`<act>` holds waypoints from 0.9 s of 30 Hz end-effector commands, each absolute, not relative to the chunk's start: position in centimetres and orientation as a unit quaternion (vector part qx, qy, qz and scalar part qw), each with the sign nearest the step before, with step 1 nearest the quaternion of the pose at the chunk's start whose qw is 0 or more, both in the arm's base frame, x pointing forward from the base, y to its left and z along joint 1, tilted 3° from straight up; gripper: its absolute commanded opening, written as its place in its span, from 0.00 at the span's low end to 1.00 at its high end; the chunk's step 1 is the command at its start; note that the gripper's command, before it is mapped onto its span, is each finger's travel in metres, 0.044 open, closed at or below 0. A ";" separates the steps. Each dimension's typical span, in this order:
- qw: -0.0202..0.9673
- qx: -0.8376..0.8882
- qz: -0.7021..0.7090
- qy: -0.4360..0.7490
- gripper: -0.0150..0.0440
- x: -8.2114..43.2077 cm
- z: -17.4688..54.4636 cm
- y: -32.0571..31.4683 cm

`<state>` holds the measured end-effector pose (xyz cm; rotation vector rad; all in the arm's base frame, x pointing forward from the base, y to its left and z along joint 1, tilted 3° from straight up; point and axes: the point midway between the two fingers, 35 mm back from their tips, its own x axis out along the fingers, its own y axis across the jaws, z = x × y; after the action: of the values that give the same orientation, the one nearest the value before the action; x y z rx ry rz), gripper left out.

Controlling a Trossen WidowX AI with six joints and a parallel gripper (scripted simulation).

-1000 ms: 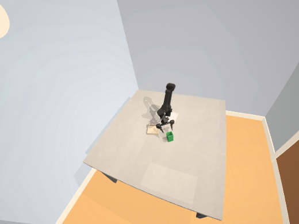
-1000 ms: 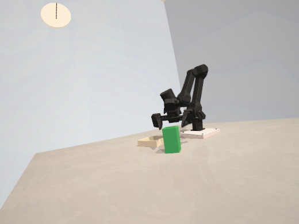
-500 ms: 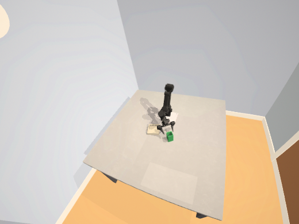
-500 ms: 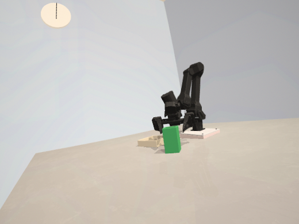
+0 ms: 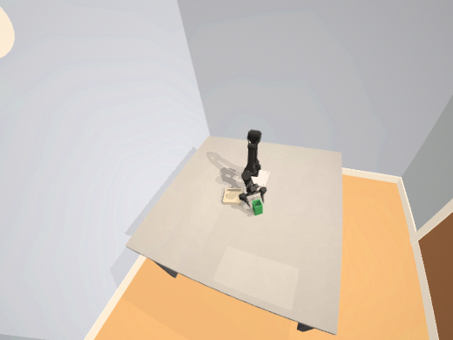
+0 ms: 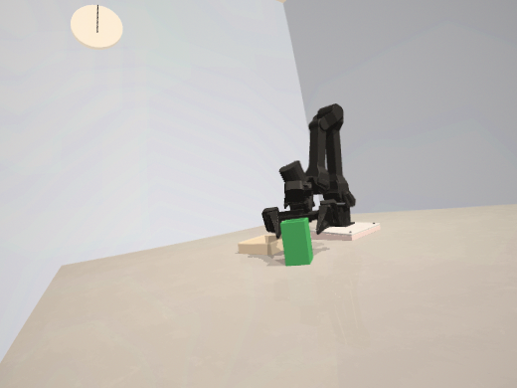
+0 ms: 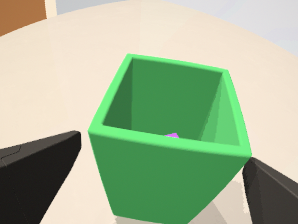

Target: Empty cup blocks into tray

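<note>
Grip [image 5: 254,200] [image 6: 298,230] [image 7: 162,149] fingers wide apart, nothing btwn them. Green cup [image 5: 258,207] [image 6: 296,243] [image 7: 165,175] upright on table [image 5: 305,227] [image 6: 199,318] [image 7: 45,75], mouth up. Purple block [image 7: 172,135] just showing inside over near rim; can't tell how many more.

Key relation: cup vs grip. In wrist view cup sits at 12 o'clock, straight ahead btwn the two finger lines, near wall facing me. L-of-frame fingertip has a small gap to the wall; R-of-frame tip looks v. close to the rim corner, can't tell if touching. So cup's a bit toward 3 o'clock of grip centerline, imo. Top view: cup at approx 5 o'clock from grip, tray [image 5: 225,201] [image 6: 253,247] at approx 10 o'clock from cup, near it, not under it.

Cup's long axis is vertical, fingers come in from the side, so I'd want a side grasp on opposite walls. Next move, my call: nudge toward 3 o'clock, ease fwd to 12 till fingers flank the walls, then close. Risk: R tip clips the corner, shoves or tips cup, blocks spill on table. Still pre-grasp, pour not begun.
</note>
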<state>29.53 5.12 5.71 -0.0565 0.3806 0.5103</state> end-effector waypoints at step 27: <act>0.951 -0.026 0.249 0.184 0.87 32.9 4.5 6.8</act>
<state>32.61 6.81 4.41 -0.0565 0.3781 0.5111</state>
